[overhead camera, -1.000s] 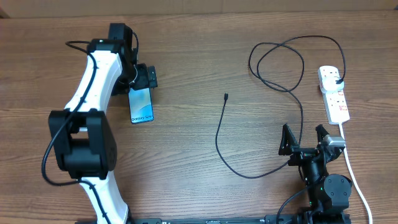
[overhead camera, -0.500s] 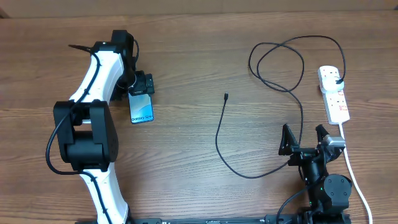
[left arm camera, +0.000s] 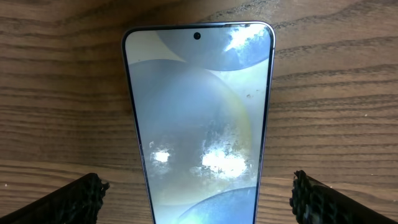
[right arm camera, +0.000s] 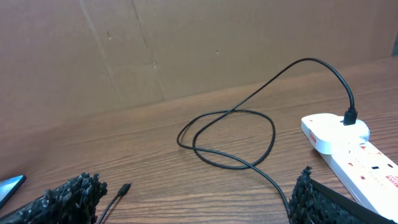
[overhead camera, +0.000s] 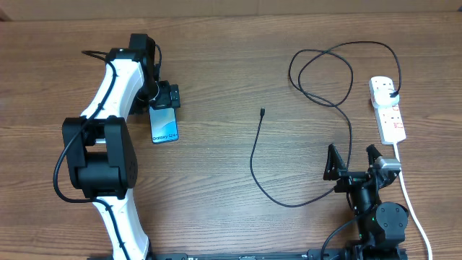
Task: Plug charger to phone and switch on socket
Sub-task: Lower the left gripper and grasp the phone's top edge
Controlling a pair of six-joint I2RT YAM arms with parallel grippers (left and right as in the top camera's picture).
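Note:
The phone (overhead camera: 164,124) lies flat on the wooden table at the left, its light-blue screen up; it fills the left wrist view (left arm camera: 199,118). My left gripper (overhead camera: 164,98) is open, its fingers (left arm camera: 196,198) on either side of the phone's far end, not touching it. The black charger cable (overhead camera: 254,162) lies in loose loops at centre right. Its connector tip (overhead camera: 263,112) lies free, also in the right wrist view (right arm camera: 125,187). Its plug end (overhead camera: 390,92) sits in the white socket strip (overhead camera: 388,110). My right gripper (overhead camera: 354,160) is open and empty near the front edge.
The socket's thick white cord (overhead camera: 410,204) runs toward the front right edge beside my right arm. A brown cardboard wall (right arm camera: 186,43) stands behind the table. The cable loop (right arm camera: 227,138) lies to the left of the strip (right arm camera: 348,149).
My left arm has swung in and lowered its gripper over the phone's far end. Phone, cable and right arm have not moved.

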